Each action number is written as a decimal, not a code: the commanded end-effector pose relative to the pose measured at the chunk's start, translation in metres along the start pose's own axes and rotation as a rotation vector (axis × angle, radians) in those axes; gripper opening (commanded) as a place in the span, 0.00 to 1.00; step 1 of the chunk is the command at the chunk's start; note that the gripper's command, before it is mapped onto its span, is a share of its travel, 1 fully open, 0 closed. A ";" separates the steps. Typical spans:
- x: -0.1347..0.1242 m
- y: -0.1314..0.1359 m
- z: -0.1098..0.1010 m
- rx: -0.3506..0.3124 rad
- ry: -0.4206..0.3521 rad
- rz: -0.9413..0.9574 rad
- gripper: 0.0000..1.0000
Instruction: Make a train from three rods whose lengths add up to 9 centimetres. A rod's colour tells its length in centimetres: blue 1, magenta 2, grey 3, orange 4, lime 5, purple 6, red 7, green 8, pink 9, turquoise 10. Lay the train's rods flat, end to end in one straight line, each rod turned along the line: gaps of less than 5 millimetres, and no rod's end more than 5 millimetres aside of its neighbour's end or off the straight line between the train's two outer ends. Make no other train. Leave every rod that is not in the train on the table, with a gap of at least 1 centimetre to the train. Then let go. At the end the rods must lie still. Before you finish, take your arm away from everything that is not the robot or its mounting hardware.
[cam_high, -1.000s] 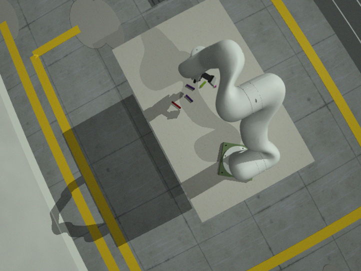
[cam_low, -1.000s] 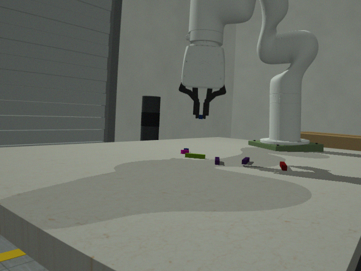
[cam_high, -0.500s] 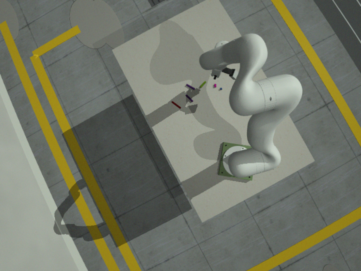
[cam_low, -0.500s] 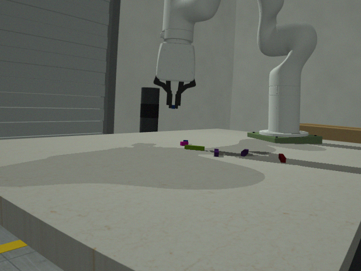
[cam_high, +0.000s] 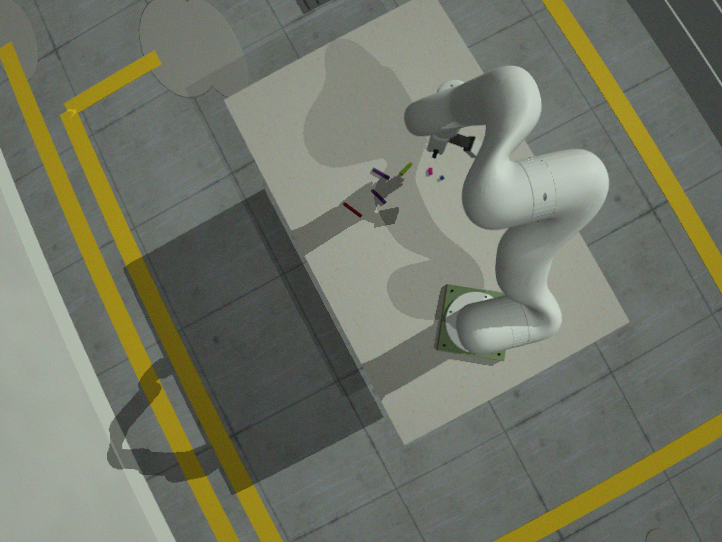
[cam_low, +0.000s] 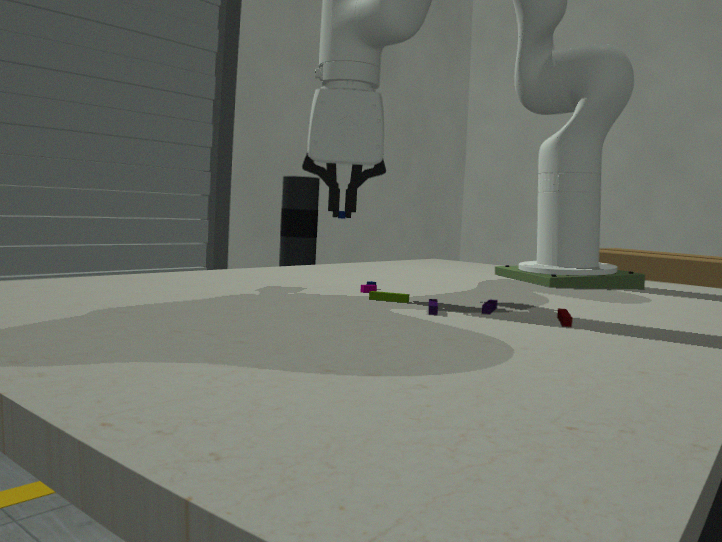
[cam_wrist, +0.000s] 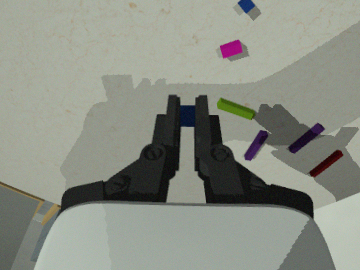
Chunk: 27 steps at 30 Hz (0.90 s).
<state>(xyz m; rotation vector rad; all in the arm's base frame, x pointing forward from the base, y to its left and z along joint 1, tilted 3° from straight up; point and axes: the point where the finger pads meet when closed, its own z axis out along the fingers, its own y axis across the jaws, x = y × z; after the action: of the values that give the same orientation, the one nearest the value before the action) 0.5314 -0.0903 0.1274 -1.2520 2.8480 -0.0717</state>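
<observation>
My gripper (cam_low: 342, 213) (cam_wrist: 187, 112) is shut on a blue rod (cam_low: 341, 215) (cam_wrist: 188, 116), held high above the table. A second blue rod (cam_high: 442, 177) (cam_low: 371, 283) (cam_wrist: 246, 6) lies on the table near a magenta rod (cam_high: 429, 171) (cam_low: 367, 288) (cam_wrist: 231, 49), apart from it. A lime rod (cam_high: 406, 168) (cam_low: 388, 296) (cam_wrist: 235, 108) lies alone in front of the magenta one. Two purple rods lie apart, one (cam_high: 380, 173) (cam_low: 433, 306) (cam_wrist: 256, 145) nearer the lime rod, the other (cam_high: 378, 196) (cam_low: 489, 306) (cam_wrist: 306, 138) nearer a red rod (cam_high: 352, 209) (cam_low: 564, 317) (cam_wrist: 326, 163). No rods on the table touch.
The pale table (cam_high: 349, 280) (cam_low: 291, 420) carries the arm's green base plate (cam_high: 442, 344) (cam_low: 600, 280), well away from the rods. Shadows of the arm fall across the purple rods. The table's edge (cam_low: 116, 472) shows in the foreground of the exterior view.
</observation>
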 end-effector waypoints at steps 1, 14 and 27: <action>0.000 -0.001 0.001 0.001 -0.001 0.000 0.04; 0.000 -0.001 0.035 0.001 -0.001 0.000 0.04; -0.001 -0.002 0.078 0.001 -0.001 0.000 0.04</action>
<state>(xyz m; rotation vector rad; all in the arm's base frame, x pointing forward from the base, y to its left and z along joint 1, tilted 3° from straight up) 0.5346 -0.0929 0.0534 -1.2526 2.8486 -0.0691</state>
